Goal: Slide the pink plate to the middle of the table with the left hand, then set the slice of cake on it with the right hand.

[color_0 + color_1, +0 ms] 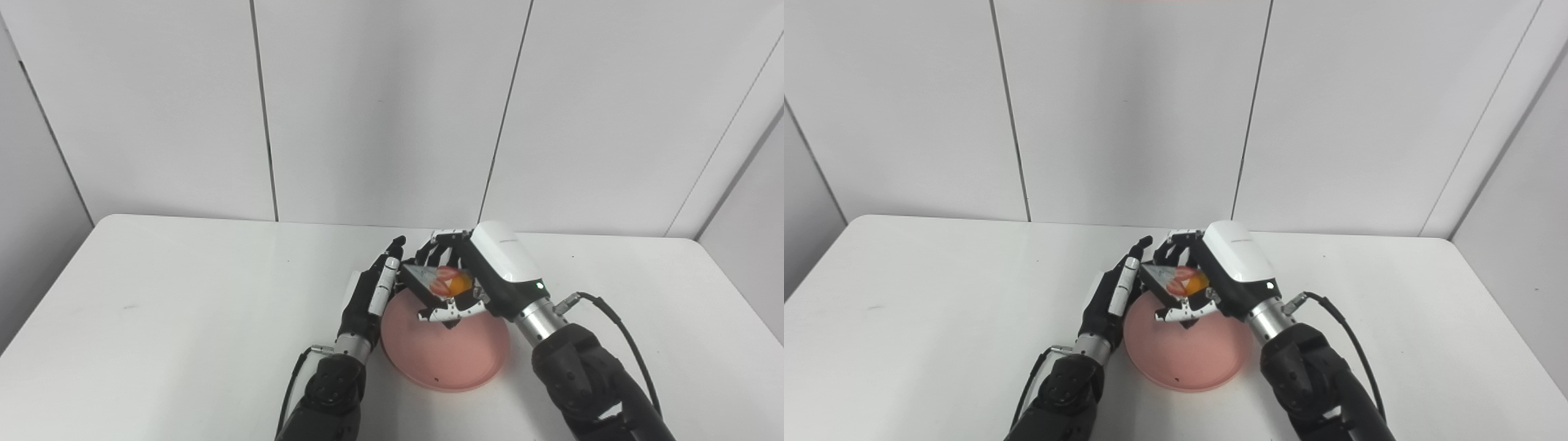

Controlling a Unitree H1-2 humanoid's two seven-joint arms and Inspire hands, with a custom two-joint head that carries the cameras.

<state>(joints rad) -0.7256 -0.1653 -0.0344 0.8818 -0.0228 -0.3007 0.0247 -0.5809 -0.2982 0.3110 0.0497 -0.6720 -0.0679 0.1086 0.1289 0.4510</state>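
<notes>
Both forearms fill the bottom of my left eye view — left hand [367, 297] stands upright, fingers curled and touching the cake slice, against the pink plate [450, 358] on the white table [153, 318]. Right eye view: right hand [1222, 272] has its fingers closed around the slice of cake [1176, 283] — held over the plate's far edge.

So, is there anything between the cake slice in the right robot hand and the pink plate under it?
Nothing: under the triangular cake slice only the right robot hand's thumb shows, then bare round pink plate, in both views.
</notes>
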